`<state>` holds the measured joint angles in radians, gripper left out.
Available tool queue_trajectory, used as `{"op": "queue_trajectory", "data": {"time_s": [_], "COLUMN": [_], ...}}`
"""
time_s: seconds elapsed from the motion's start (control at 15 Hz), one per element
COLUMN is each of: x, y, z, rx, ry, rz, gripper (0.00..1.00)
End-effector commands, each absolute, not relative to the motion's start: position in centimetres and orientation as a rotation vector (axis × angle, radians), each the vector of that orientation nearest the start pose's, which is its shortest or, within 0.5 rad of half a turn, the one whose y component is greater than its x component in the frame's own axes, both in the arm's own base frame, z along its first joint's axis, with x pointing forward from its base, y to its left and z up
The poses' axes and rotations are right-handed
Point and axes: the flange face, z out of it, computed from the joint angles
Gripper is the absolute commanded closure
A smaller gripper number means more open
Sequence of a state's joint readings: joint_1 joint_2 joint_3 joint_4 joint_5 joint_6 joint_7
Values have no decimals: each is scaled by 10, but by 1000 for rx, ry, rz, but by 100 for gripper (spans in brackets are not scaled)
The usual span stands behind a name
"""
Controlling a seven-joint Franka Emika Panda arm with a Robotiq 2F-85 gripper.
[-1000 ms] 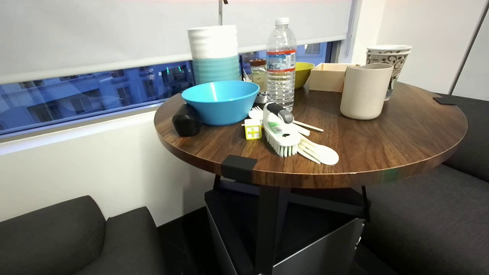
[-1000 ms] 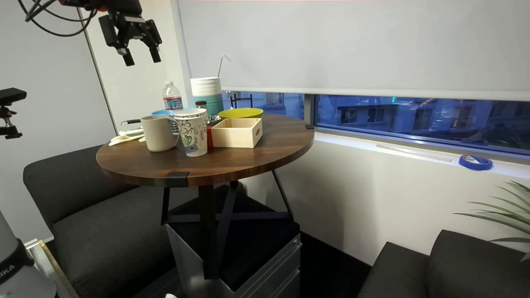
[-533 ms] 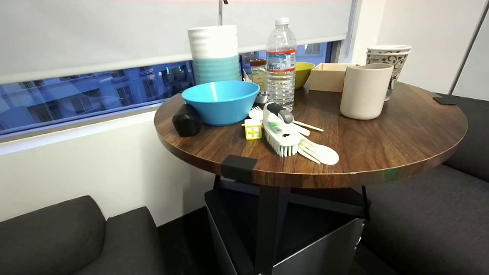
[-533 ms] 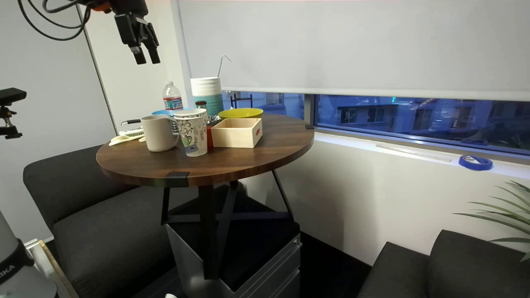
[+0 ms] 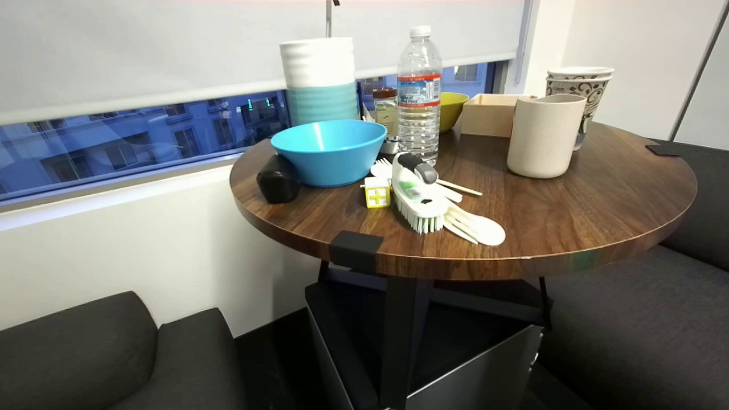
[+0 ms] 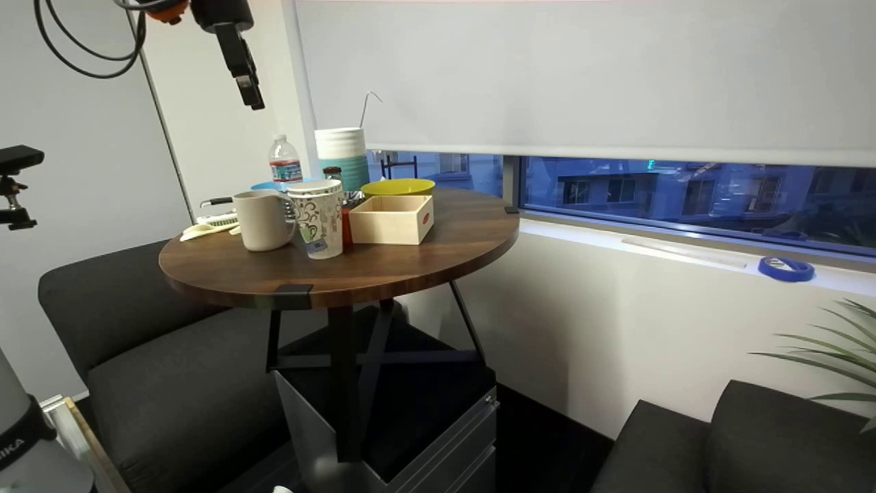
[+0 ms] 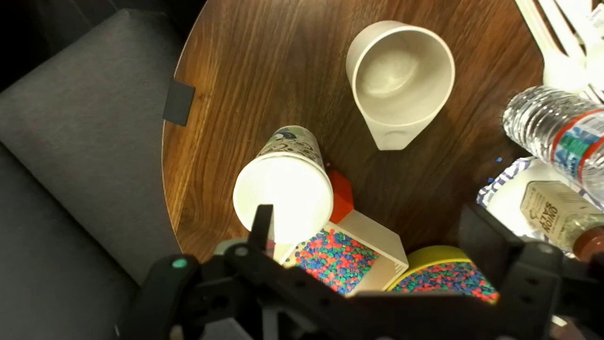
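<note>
In an exterior view, a round wooden tabletop carries a blue bowl, a white scrub brush and a water bottle; your jaws are out of sight. In an exterior view, they hang above the tabletop, seen edge-on, touching nothing. In the wrist view, your jaws stand wide and empty over stacked paper cups, a wooden box of coloured pellets and a yellow bowl. These rest on the tabletop, none gripped or lifted, so any handling of them appears left to do.

Pale blind above a bluish window, dark seating below
</note>
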<state>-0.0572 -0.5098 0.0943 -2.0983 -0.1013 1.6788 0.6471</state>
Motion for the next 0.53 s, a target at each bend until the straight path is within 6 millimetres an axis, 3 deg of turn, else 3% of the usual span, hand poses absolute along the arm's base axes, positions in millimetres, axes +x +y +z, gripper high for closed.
{"op": "queue_trajectory", "data": {"time_s": [0.0, 0.47], "x": [401, 401], "y": [14, 14], "z": [627, 629], "rx": [-3101, -3109], "ry": [955, 926], "rz": [-213, -219], "gripper": [0, 0]}}
